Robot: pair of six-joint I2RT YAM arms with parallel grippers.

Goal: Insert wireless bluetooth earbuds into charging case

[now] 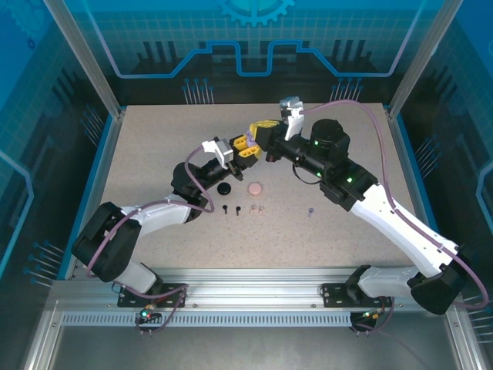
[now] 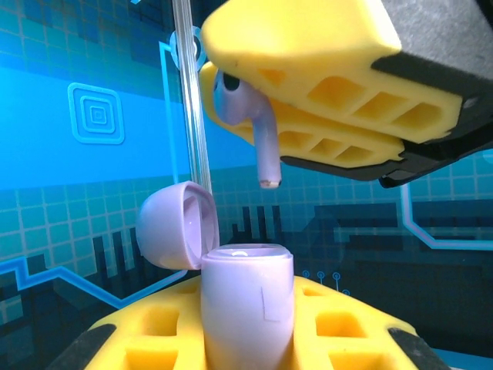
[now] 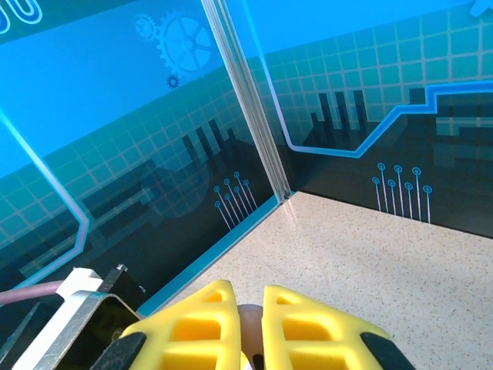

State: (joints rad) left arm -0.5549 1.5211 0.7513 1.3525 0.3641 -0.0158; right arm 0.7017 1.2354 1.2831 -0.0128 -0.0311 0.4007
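My left gripper (image 1: 243, 148) is shut on a lilac charging case (image 2: 246, 301), held upright between its yellow fingers (image 2: 350, 327) with the domed lid (image 2: 173, 223) hinged open to the left. Directly above, my right gripper (image 1: 263, 129) is shut on a lilac earbud (image 2: 258, 127). The earbud's stem points down and its tip hangs a short gap above the case's open top. In the right wrist view a bit of the earbud (image 3: 248, 317) shows between the right gripper's yellow fingers (image 3: 312, 320). Both grippers meet above the middle of the table.
On the table below lie a round black case (image 1: 224, 189) and a pink case (image 1: 255, 187). In front of them are two black earbuds (image 1: 232, 209), two pale pink ones (image 1: 256, 208) and a lone lilac earbud (image 1: 310, 210). Blue printed walls (image 1: 108, 85) ring the table.
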